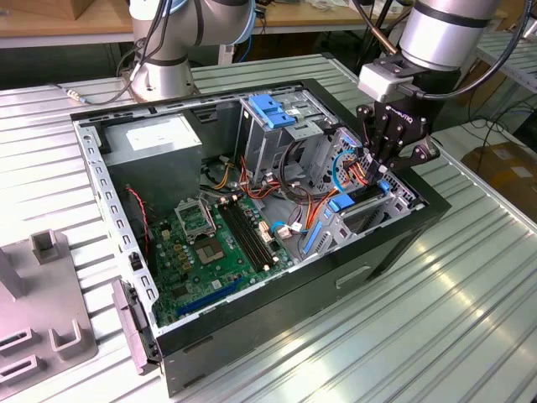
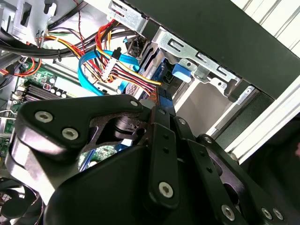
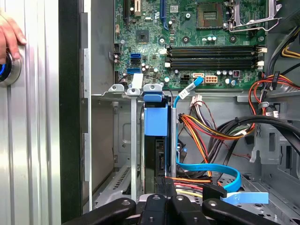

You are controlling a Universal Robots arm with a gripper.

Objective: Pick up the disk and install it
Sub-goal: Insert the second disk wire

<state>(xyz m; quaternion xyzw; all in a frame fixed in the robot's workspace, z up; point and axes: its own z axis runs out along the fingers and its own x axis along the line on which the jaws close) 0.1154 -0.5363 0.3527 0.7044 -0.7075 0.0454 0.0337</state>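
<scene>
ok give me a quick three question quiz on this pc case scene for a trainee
1. True or false: the gripper is down inside the open case, at the drive bay on the exterior view's right.
2. Which colour is the frame of the disk sitting in the bay slot in the first wrist view? A) red B) blue C) yellow
3. Fill in: in the first wrist view, a person's ____ rests on the table beside the case.

Key:
1. True.
2. B, blue.
3. Hand.
</scene>
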